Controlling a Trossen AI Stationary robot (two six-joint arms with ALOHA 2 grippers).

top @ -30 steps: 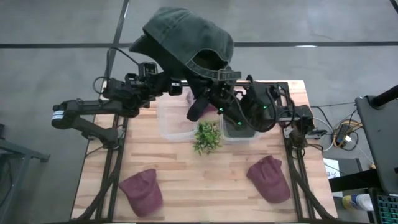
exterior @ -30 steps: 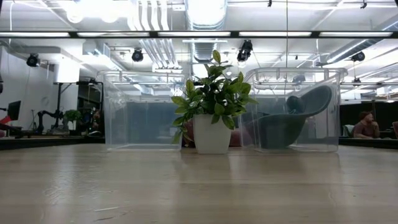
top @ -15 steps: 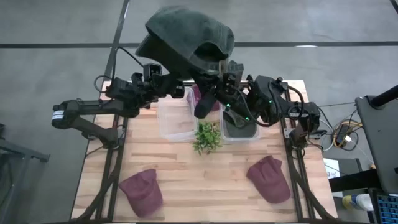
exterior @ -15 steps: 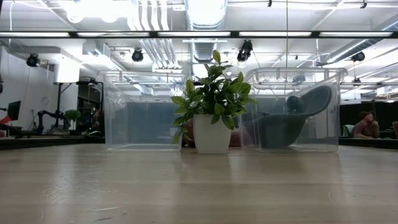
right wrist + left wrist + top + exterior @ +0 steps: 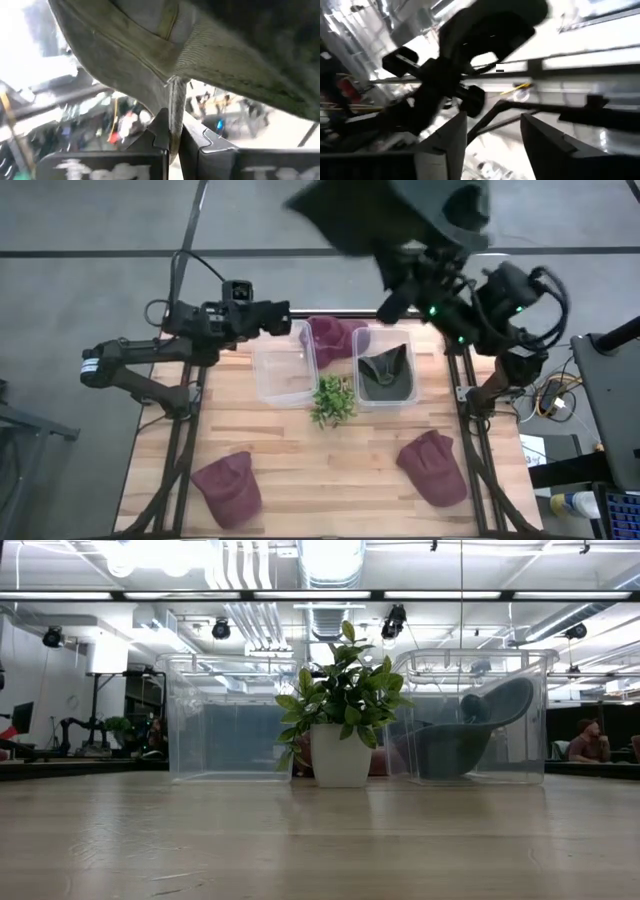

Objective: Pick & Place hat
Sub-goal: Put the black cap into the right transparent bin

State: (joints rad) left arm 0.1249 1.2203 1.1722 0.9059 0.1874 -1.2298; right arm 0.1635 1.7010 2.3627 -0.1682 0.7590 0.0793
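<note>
One thin strap of the grey cap (image 5: pixel 210 55) sits pinched in my right claw (image 5: pixel 172 132); I fear it slips out before the bin (image 5: pixel 386 376).

High view looking straight down over table (image 5: pixel 300 450); low view facing level across it, sharing plant (image 5: pixel 341 705) and bins.

left arm (image 5: pixel 150 360) — black, white elbow band | right arm (image 5: pixel 490 305) — black, green lights, looped cables
</note>
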